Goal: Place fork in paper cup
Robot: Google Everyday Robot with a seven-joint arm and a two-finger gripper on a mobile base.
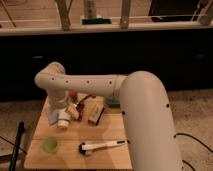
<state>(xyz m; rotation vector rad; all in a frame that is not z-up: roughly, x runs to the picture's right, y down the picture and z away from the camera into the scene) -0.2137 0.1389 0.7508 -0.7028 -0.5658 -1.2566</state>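
While no writing reads, gripper [61, 116] low over the table [40, 132], jaws spread wide, paper cup [63, 121] beneath, grip unclear.

No readable text, labels, brands or numbers anywhere. Gripper [64, 116] at about 9 o'clock over wooden table [115, 150], jaws spread wide, bears no marking. Paper cup [62, 121] plain; brush [102, 146] at 6 o'clock unmarked.

green cup [50, 145], white-handled brush [102, 146], wooden table [107, 159]
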